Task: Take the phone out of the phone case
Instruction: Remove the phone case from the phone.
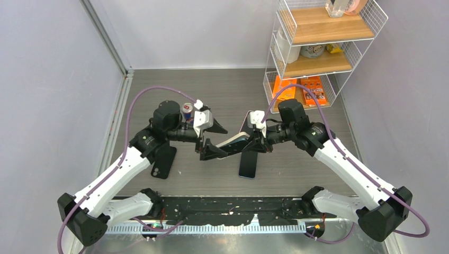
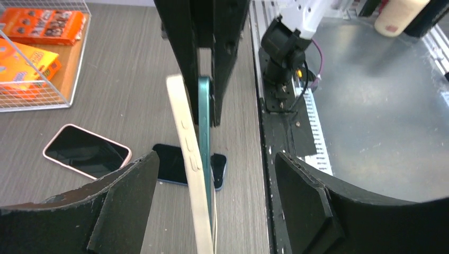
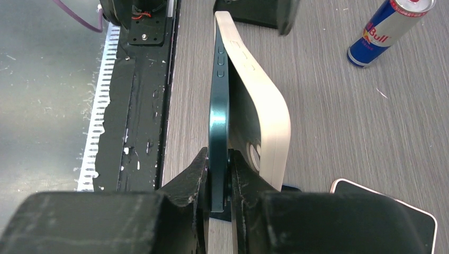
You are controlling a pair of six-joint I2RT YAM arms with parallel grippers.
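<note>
**A:** Left end effector (image 2: 214,165) stands spread wide above the table (image 3: 339,132), one finger on each side of the phone case (image 3: 265,111), touching neither side. The right end effector (image 3: 218,165) is pinched on the bare edge of the teal phone (image 3: 218,106).

**B:** Where is the phone now?

**A:** Half out, held in the air. The cream case gapes off at the right's end, but at the far end it seems to grip.

**B:** Then the left end effector should close on the case only and pull away slowly.
</note>
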